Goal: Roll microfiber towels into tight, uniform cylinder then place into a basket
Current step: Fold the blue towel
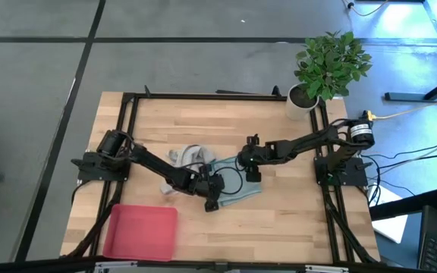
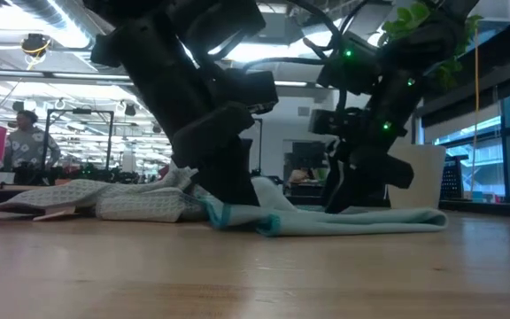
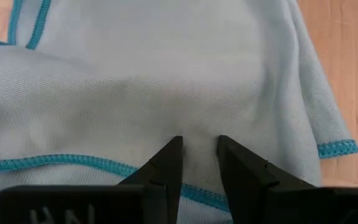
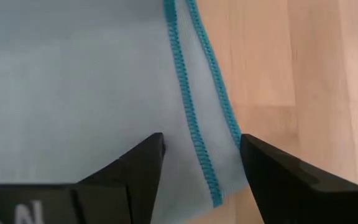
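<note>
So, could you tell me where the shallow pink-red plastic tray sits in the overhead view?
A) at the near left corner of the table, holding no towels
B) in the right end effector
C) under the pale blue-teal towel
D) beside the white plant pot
A: the shallow pink-red plastic tray lies at the wooden table's near left corner with nothing in it, apart from the pale blue-teal microfiber towel at mid-table.

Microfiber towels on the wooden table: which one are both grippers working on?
The pale blue-teal microfiber towel with turquoise stitched edges; the light grey microfiber towel lies crumpled beside it, untouched.
</note>
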`<state>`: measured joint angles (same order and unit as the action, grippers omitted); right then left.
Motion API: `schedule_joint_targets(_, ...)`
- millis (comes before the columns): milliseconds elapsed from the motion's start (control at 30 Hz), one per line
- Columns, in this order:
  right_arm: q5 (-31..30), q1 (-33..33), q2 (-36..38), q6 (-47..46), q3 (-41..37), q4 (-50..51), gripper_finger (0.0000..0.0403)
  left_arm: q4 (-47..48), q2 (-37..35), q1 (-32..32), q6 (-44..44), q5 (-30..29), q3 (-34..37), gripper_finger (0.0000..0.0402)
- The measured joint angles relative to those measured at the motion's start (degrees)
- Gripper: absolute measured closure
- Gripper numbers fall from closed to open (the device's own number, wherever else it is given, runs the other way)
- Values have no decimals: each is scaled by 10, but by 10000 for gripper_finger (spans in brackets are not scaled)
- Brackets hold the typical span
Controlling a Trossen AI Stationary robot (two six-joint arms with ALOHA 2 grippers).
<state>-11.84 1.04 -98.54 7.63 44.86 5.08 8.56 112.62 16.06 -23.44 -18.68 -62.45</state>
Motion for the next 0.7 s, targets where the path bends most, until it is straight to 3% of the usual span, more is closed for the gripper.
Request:
schedule_joint_targets(333, 45, -1, -1, -43, 1, 23, 185, 28, 0, -26, 0, 3, 1, 308)
schedule_joint_targets(700, 51, -34, -2, -95, 0, 40, 185, 52, -1, -45, 31, 4, 1, 308)
